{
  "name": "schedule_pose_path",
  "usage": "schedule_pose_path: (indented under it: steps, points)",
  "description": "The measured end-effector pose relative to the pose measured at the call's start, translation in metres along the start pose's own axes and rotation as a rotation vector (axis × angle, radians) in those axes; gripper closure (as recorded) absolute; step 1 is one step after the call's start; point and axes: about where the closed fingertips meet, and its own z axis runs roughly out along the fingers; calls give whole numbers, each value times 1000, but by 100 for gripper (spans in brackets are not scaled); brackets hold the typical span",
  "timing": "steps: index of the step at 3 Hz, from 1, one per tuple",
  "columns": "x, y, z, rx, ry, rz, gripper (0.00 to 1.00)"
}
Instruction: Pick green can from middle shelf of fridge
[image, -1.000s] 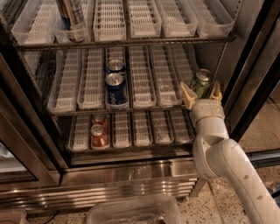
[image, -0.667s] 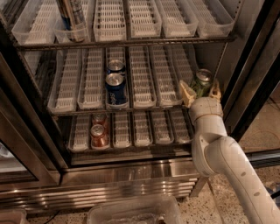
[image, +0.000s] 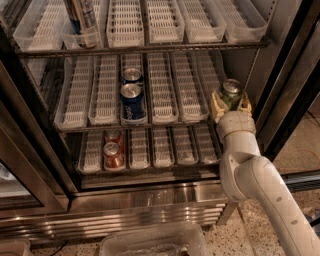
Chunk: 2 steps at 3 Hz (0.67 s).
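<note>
The green can (image: 231, 92) stands upright between my gripper's fingers, at the right front corner of the middle shelf (image: 165, 95). My gripper (image: 230, 102) is closing on the can, with its cream fingers (image: 216, 106) on either side of it. The middle shelf is a wire rack with long white slotted lanes inside the open fridge (image: 150, 197). My white arm (image: 255, 185) rises from the lower right.
Two blue cans (image: 132, 102) sit in one lane of the middle shelf. Two red cans (image: 113, 154) sit on the lower shelf. A tall can (image: 82, 20) stands in the top rack's clear bins. The dark door frame (image: 287, 85) is close on the right. A clear tub (image: 150, 242) lies on the floor.
The gripper has partly closed around the green can. The other cans have not moved.
</note>
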Motion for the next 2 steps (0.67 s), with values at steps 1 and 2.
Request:
schedule_pose_path:
  steps: [1, 2]
  points:
    - [0, 0, 0, 0, 0, 0, 89]
    - [-5, 0, 1, -13, -12, -3, 100]
